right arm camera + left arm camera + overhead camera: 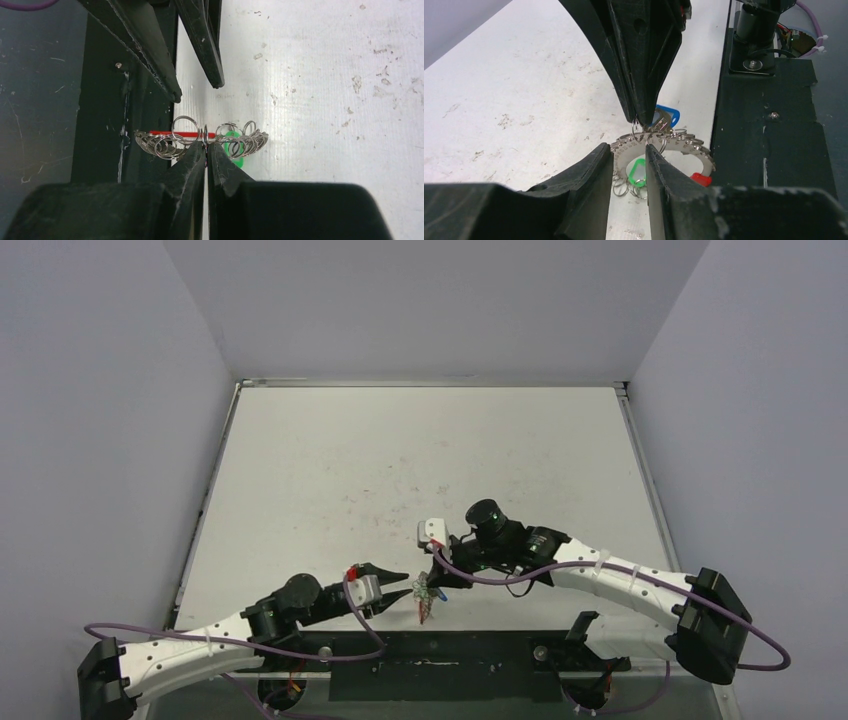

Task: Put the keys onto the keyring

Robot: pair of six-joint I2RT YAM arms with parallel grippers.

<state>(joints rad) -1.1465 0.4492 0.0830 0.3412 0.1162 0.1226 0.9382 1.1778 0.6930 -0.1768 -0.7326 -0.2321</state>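
The keyring hangs on edge just above the table's near edge. It is a silvery arc strung with small wire loops, with a red sleeve at its low end. My right gripper is shut on it at the top, pinching one small loop. A blue-headed key hangs behind those fingertips. The green-headed key dangles inside the arc and also shows in the right wrist view. My left gripper stands open just left of the ring, jaws apart and holding nothing.
The black mounting plate with both arm bases runs along the near edge, directly below and beside the ring. The scuffed white table stretches away toward grey walls on three sides.
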